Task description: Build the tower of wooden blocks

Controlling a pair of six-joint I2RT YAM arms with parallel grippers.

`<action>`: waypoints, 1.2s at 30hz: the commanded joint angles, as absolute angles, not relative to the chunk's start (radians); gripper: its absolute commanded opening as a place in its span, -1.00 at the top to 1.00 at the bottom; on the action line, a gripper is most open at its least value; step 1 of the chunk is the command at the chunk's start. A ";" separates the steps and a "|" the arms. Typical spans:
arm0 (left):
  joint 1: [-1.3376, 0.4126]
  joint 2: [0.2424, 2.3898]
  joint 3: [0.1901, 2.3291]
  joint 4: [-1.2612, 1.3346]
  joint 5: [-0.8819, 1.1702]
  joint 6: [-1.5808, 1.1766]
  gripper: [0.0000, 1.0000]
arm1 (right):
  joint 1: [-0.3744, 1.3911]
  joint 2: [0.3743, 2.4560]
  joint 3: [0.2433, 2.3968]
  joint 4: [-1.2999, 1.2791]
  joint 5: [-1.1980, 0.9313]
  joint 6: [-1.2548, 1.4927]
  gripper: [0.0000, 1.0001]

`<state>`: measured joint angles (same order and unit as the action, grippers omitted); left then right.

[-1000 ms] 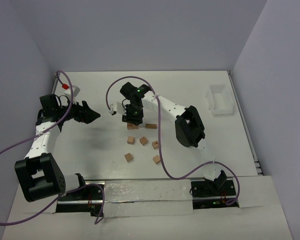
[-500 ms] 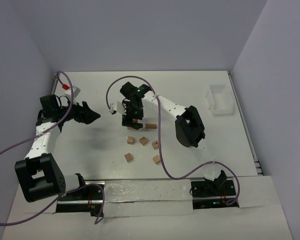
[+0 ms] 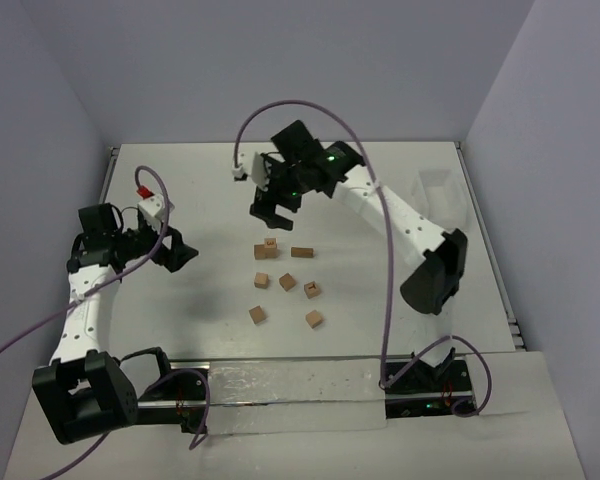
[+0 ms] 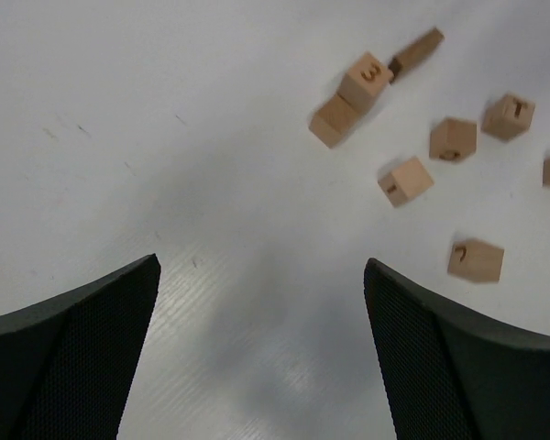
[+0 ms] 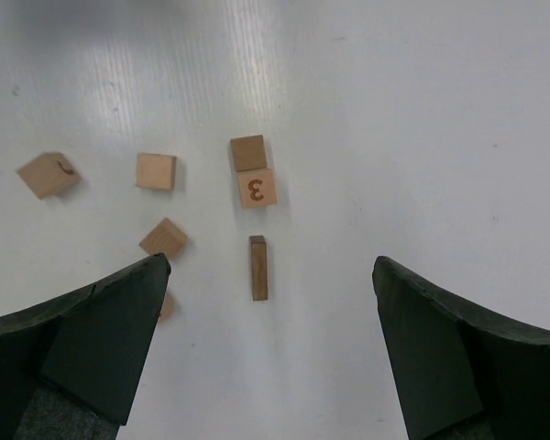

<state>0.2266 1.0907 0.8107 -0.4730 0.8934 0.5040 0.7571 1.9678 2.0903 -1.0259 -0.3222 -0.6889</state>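
Wood blocks (image 3: pixel 288 282), small light-brown cubes and one thin cuboid (image 3: pixel 302 252), lie scattered in the middle of the white table (image 3: pixel 190 190). One cube marked 3 (image 5: pixel 257 188) looks raised, perhaps the first storey of the tower, though we cannot confirm it. A plain cube (image 5: pixel 248 152) touches its left side. The right gripper (image 3: pixel 268 210) hangs just beyond that pair and the left gripper (image 3: pixel 183 252) sits to their left. Both are spread wide and hold nothing. We judge crowding the main danger: wide jaws lowered round the marked cube could shove its neighbour or the cuboid and topple whatever stands there.
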 commanded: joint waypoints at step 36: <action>-0.753 1.326 0.691 -0.447 0.254 0.355 -0.64 | 0.299 1.547 1.417 -0.775 -0.570 -0.402 -0.99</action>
